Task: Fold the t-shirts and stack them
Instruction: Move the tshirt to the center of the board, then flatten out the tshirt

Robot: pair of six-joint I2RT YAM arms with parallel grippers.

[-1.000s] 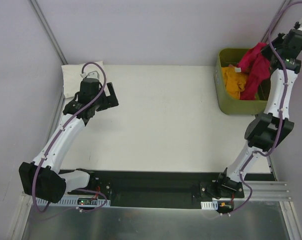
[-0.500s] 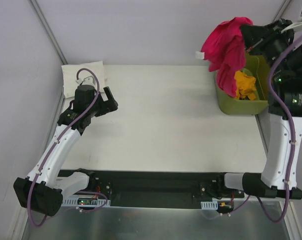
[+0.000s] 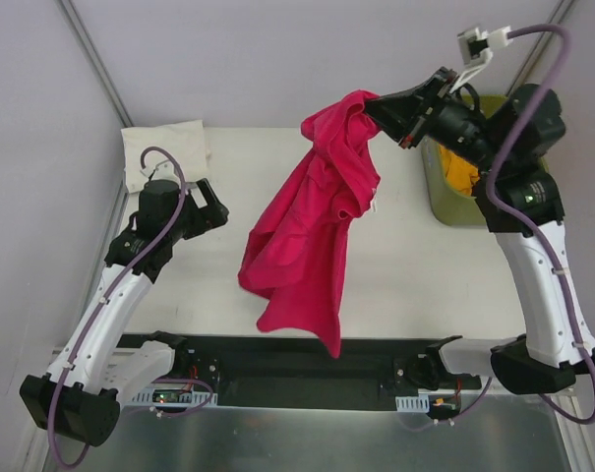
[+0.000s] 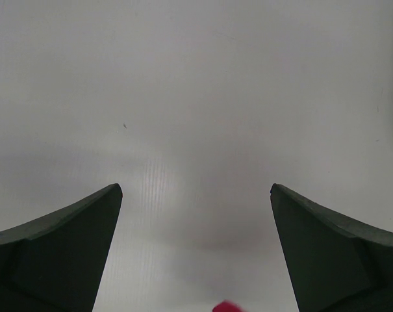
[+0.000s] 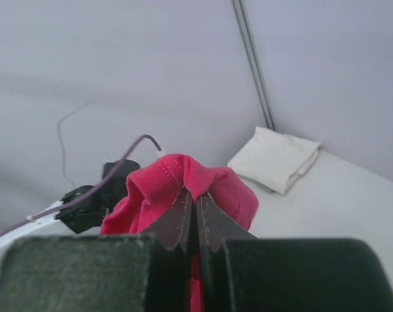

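My right gripper is shut on the collar of a red t-shirt and holds it high over the table; the shirt hangs down loose toward the near edge. In the right wrist view the red t-shirt bunches over the shut gripper. A folded white t-shirt lies at the table's far left corner and also shows in the right wrist view. My left gripper is open and empty over bare table, left of the hanging shirt; in the left wrist view it is wide open.
A green bin at the far right holds a yellow garment. The white table ends at a black rail at the near edge. Grey walls stand behind and to the left.
My right gripper has lifted the red t-shirt out of the green bin and swung it left over the table, where it now hangs open. The left arm has shifted slightly.
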